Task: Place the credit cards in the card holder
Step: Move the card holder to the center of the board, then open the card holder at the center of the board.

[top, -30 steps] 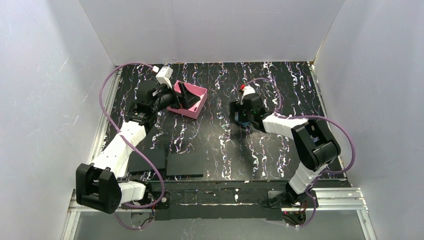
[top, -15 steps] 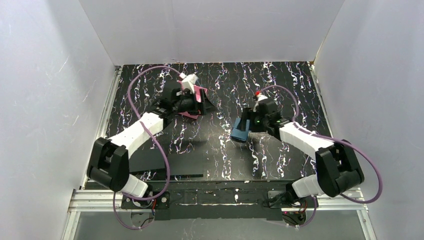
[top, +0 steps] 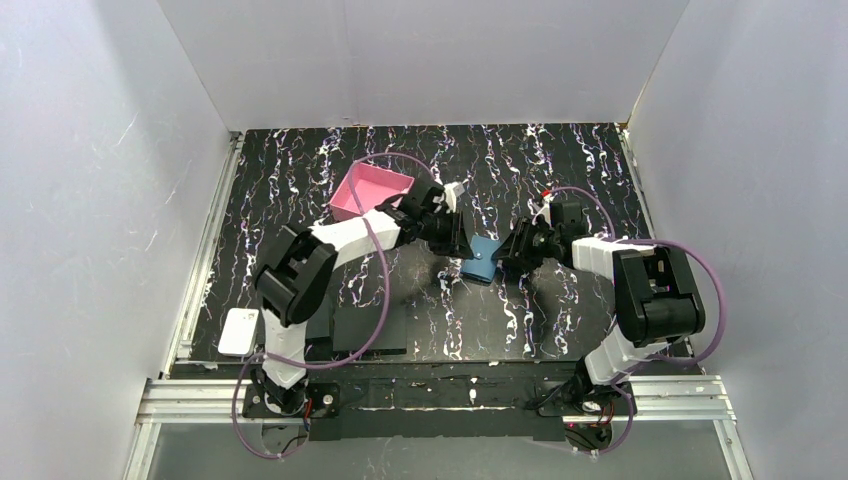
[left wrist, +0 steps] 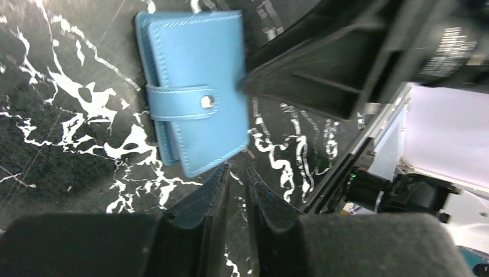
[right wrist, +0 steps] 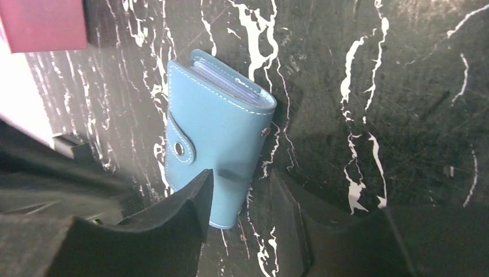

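- Since half a second ago the left arm has moved away from the pink card holder [top: 370, 190] and swung in toward the middle. The holder now sits flat and open side up on the far-left part of the table [top: 560, 170], and looks empty.
- The right arm has tucked back in too, and the blue case [top: 485, 258] it was carrying now lies flat mid-table with its snap strap up.
- The left hand [top: 455, 235] is just left of that case. Its wrist view shows the fingers pinched to a thin slit with nothing in them.
- The right hand [top: 520, 250] is on the case's other side with its fingers parted. The case's near end lies under the gap, and it doesn't look gripped to me.
- With the left arm out of the way, one white card [top: 240, 331] shows down by the left arm's base, just left of the black pads [top: 370, 325].
- That's the bit that matters, imo. The white card is well behind the left hand, toward the near-left corner, and the card holder is up on the far side of the left forearm.
- The left arm is clearly the closer one, and the right hand is well apart from the card.
- The card is too small here to call its long axis, and I can't see any other cards.
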